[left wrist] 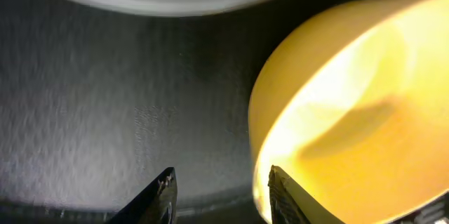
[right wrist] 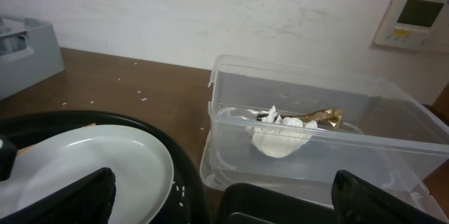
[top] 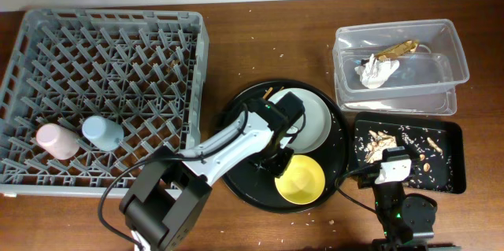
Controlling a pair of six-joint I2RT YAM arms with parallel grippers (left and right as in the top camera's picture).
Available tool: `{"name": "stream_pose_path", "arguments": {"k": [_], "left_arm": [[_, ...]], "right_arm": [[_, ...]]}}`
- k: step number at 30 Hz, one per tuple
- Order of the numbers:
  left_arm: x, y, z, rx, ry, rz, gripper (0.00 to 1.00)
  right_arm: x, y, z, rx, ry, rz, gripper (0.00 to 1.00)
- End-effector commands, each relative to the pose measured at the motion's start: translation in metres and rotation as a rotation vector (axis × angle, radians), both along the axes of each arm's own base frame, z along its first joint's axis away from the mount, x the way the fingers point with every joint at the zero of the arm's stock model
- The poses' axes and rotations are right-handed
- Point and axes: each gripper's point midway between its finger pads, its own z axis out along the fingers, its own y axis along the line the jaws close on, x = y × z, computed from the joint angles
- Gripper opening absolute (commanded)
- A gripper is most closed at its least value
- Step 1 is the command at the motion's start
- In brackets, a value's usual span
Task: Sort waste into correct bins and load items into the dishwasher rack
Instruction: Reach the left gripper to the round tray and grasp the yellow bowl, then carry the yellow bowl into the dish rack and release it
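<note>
Left pincer [left wrist: 221, 194] is open, with the yellow bowl's rim between its two fingers [left wrist: 160, 197], over the round black tray [top: 236, 179]. The bowl [left wrist: 351, 112] is small, bright and shiny inside; I cannot tell if the fingers touch it. A bit further on the same tray is the wide grey-white bowl [top: 316, 121], and a bit of the wooden chopsticks [top: 270, 91] peeks out at the tray's far edge. Right pincer [right wrist: 223, 194] is open wide too and holds nothing. It hangs at the near edge of the flat black tray [top: 453, 160], which has tan crumbly food scraps [top: 386, 142] spread in it. Behind that is the clear tub [right wrist: 316, 155]. Inside lie the crumpled white tissue [right wrist: 277, 140] and the gold-brown wrapper [right wrist: 319, 117]. Far off to the left stands the big grey rack [top: 110, 70], with the pink cup [top: 57, 141] and the blue cup [top: 102, 131] side by side near its front. Everything rests on a dark brown wooden tabletop [top: 268, 38] dotted with little crumbs. A white wall [right wrist: 210, 13] is at the back, with a small pale box [right wrist: 414, 17] fixed on it.
</note>
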Motion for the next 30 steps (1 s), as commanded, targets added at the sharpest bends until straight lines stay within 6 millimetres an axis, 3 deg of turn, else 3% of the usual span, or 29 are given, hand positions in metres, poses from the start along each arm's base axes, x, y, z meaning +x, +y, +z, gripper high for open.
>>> {"name": "stream_pose_path", "arguments": {"k": [1,3,7,8,10,11,12,15,16,17,18,19,20,21,22,24,26,30], "left_arm": [[0.006,-0.005,0.022,-0.054,-0.011,0.004,0.43],[0.004,-0.005,0.02,-0.051,-0.011,-0.004,0.52],[-0.016,-0.009,-0.007,0.003,0.012,-0.063,0.52],[-0.016,-0.011,-0.011,0.005,0.014,-0.062,0.47],[-0.012,-0.008,-0.012,0.006,0.014,-0.036,0.28],[-0.007,-0.004,-0.011,0.006,0.015,-0.016,0.06],[-0.003,0.0,-0.01,0.006,0.019,0.004,0.0],[0.023,0.02,0.02,0.015,0.024,0.092,0.0],[0.04,0.03,0.042,0.017,-0.002,0.135,0.0],[0.07,0.054,0.077,0.046,-0.09,0.199,0.0],[0.088,0.071,0.097,0.078,-0.157,0.245,0.0],[0.126,0.121,0.137,0.213,-0.338,0.373,0.0],[0.144,0.154,0.16,0.32,-0.455,0.463,0.0],[0.161,0.201,0.188,0.474,-0.603,0.607,0.0],[0.168,0.23,0.201,0.565,-0.685,0.717,0.0],[0.177,0.282,0.22,0.739,-0.822,0.864,0.0],[0.184,0.317,0.227,0.872,-0.903,0.916,0.0],[0.192,0.341,0.202,1.025,-0.931,0.899,0.0]], "right_arm": [[0.0,-0.003,-0.003,0.004,0.005,-0.013,0.98],[0.0,-0.003,-0.003,0.004,0.005,-0.013,0.98],[0.0,-0.003,-0.003,0.004,0.005,-0.013,0.99],[0.0,-0.003,-0.003,0.004,0.005,-0.013,0.98],[0.0,-0.003,-0.003,0.004,0.005,-0.013,0.98],[0.0,-0.003,-0.003,0.004,0.005,-0.013,0.98],[0.0,-0.003,-0.003,0.004,0.005,-0.013,0.98],[0.0,-0.003,-0.003,0.004,0.005,-0.013,0.99],[0.0,-0.003,-0.003,0.004,0.005,-0.013,0.98],[0.0,-0.003,-0.003,0.004,0.005,-0.013,0.98],[0.0,-0.003,-0.003,0.004,0.005,-0.013,0.99],[0.0,-0.003,-0.003,0.004,0.005,-0.013,0.98],[0.0,-0.003,-0.003,0.004,0.005,-0.013,0.99],[0.0,-0.003,-0.003,0.004,0.005,-0.013,0.98],[0.0,-0.003,-0.003,0.004,0.005,-0.013,0.98],[0.0,-0.003,-0.003,0.004,0.005,-0.013,0.98],[0.0,-0.003,-0.003,0.004,0.005,-0.013,0.98],[0.0,-0.003,-0.003,0.004,0.005,-0.013,0.98]]}}
